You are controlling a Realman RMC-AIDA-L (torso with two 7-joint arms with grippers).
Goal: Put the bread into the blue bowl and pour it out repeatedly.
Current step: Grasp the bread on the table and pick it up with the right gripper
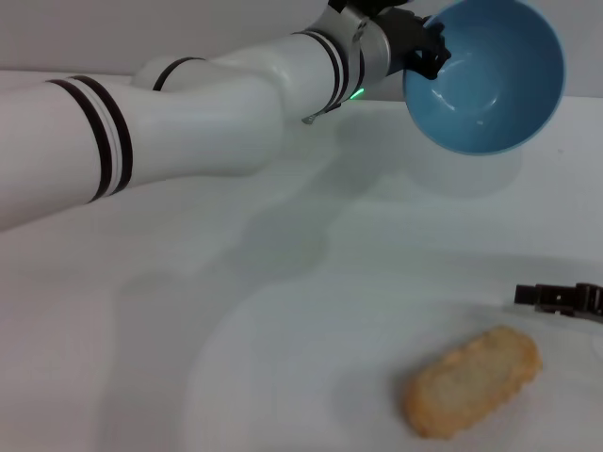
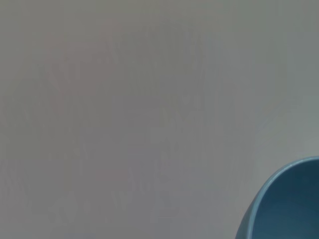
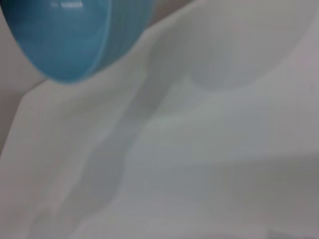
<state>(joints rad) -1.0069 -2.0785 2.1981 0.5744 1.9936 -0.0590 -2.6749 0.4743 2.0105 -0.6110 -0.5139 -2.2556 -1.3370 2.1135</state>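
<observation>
1. The left gripper holds the blue bowl by its rim, lifted and tipped, above the far right part of the tabletop.
2. One bread lies flat side up near the front right edge, just beside the right gripper; it cannot be told how wide this gripper is.
3. No writing is visible.

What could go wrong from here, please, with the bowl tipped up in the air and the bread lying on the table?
The left gripper holds the blue bowl by its rim alone, tipped and off the table, so it could slip or swing. The bread lies flat side up near the table's front edge; a clumsy pick by the right gripper, low beside it, might push it off.
</observation>
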